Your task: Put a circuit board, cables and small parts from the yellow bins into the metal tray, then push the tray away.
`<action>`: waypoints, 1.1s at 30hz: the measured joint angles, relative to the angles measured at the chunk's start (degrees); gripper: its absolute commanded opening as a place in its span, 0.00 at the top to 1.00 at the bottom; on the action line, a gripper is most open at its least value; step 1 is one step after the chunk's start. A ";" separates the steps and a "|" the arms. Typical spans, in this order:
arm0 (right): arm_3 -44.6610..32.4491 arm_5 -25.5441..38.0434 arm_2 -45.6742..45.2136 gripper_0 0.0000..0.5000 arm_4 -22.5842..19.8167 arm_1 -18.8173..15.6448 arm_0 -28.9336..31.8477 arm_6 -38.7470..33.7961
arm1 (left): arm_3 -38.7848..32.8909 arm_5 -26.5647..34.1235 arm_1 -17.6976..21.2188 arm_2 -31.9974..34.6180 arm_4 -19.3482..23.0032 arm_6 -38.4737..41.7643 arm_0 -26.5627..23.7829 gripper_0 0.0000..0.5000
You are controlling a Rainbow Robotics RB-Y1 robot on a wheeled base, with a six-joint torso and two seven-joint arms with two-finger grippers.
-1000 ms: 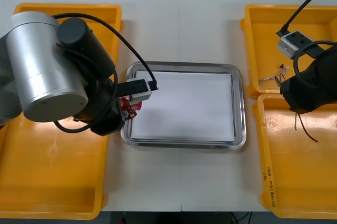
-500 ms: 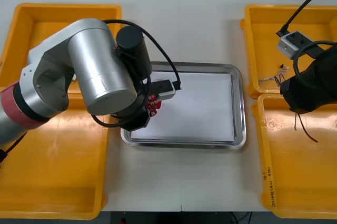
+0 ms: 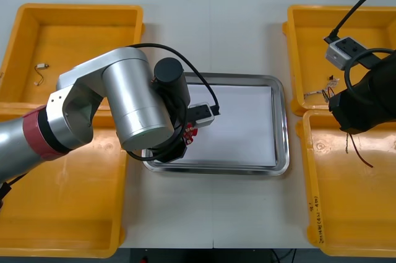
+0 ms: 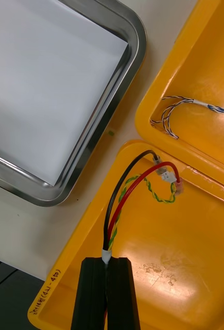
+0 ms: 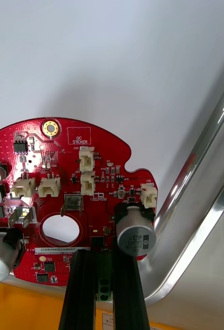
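The circuit board (image 5: 65, 170), gripped by the left tool (image 5: 102, 252), has been carried in over the tray's (image 3: 284, 127) left rim, so release seems due, while cables (image 4: 124, 191) are pinched in the right tool (image 4: 107, 260) right of the tray.

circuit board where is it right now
The left gripper holds the circuit board over the metal tray's left end in the front view, just inside its rim.

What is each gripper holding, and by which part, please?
The left gripper pinches the red circuit board by its edge, over the tray; the right gripper pinches the black, red and yellow cables around their middle.
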 measured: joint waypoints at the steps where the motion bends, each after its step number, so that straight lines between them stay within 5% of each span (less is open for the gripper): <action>1: 0.00 0.00 0.00 1.00 0.00 0.00 0.00 0.00 | 0.13 -0.33 0.00 -0.30 -0.03 0.02 0.00 1.00; 33: -0.09 0.00 0.00 1.00 -0.48 0.00 0.00 0.00 | 5.12 -8.08 0.01 -6.69 -1.34 1.27 -0.01 1.00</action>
